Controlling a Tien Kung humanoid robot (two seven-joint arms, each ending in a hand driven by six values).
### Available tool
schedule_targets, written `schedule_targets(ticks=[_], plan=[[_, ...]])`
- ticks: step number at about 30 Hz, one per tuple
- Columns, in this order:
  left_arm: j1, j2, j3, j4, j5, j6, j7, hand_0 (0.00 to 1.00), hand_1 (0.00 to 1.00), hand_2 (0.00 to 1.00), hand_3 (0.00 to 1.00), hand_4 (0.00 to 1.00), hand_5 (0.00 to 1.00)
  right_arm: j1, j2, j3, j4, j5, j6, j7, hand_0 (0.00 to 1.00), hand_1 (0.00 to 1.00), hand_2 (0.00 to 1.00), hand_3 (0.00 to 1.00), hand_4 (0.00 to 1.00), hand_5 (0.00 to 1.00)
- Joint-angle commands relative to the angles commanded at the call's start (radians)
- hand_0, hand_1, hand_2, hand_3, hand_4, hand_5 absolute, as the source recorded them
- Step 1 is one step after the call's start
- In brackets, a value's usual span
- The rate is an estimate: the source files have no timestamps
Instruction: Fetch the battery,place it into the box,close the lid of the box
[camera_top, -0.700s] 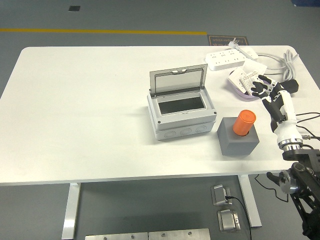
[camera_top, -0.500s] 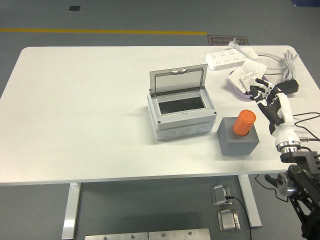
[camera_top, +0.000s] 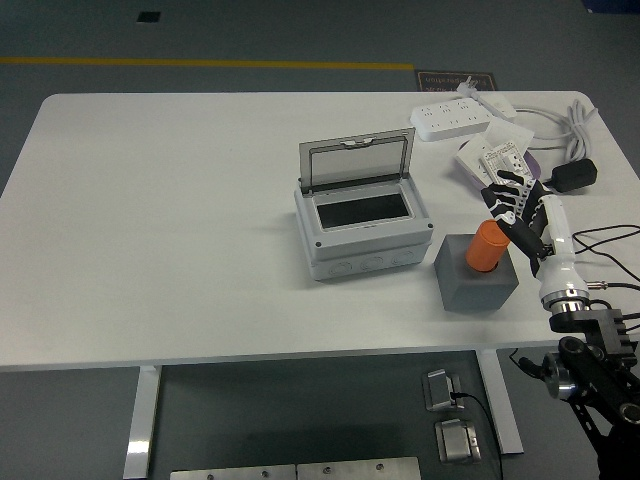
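Head view, single moment. One white rectangular table carries everything. One light grey plastic junction box stands near the table's middle, its hinged clear lid raised upright at the back, cavity open and empty as far as can be seen. One dark grey block holder sits just right of the box, apart from it. One orange cylindrical battery stands tilted in the holder's socket, not yet fetched. One white power strip with its coiled white cable lies at the far right corner; one black plug adapter and one small white printed device lie nearby.

One robot hand visible: right hand, fingers spread fairly wide, holding nothing, just beside the battery's upper right, possibly brushing it; contact cannot be told.

Risks, as judged:
- Fingers closing off-centre on the tilted battery could push it over or jam it in the socket.
- Pulling sideways could drag the holder toward the box.
- The arm passing over the box could knock the upright lid shut early.
- Cables trailing by the wrist could snag.
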Motion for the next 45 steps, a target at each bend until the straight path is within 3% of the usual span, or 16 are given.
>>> schedule_targets(ticks=[14,31,32,37,38,43,45], plan=[[-0.004,-0.003,0.024,0.0,-0.004,-0.001,0.001,0.489,0.632,0.564,0.556,0.548,0.002,0.002,0.012,-0.053,-0.042,0.02,0.0,0.002,0.588,0.586,0.588,0.641,0.877,0.443],[-0.005,-0.007,0.048,0.0,-0.011,-0.003,0.002,0.487,0.633,0.564,0.555,0.546,0.002,0.0,0.018,-0.054,-0.047,0.043,-0.016,0.012,0.58,0.579,0.582,0.635,0.873,0.445],[-0.005,-0.007,0.049,0.0,-0.011,-0.003,0.002,0.487,0.632,0.564,0.556,0.547,0.002,-0.001,0.018,-0.054,-0.048,0.045,-0.017,0.013,0.559,0.565,0.575,0.622,0.8,0.33],[-0.005,-0.007,0.056,0.0,-0.011,-0.003,0.002,0.487,0.632,0.564,0.556,0.547,0.002,-0.007,0.02,-0.057,-0.049,0.05,-0.021,0.016,0.559,0.565,0.575,0.622,0.8,0.33],[-0.005,-0.007,0.057,0.0,-0.011,-0.003,0.002,0.486,0.633,0.564,0.556,0.547,0.002,-0.008,0.02,-0.058,-0.049,0.051,-0.022,0.016,0.582,0.547,0.563,0.596,0.704,0.24],[-0.005,-0.007,0.065,0.0,-0.012,-0.004,0.003,0.486,0.633,0.564,0.556,0.547,0.002,-0.01,0.022,-0.072,-0.053,0.045,-0.021,0.013,0.582,0.547,0.563,0.596,0.704,0.24],[-0.006,-0.006,0.07,0.0,-0.014,-0.004,0.003,0.486,0.632,0.564,0.554,0.548,0.002,-0.011,0.023,-0.077,-0.055,0.041,-0.022,0.013,0.609,0.544,0.554,0.589,0.67,0.194]])
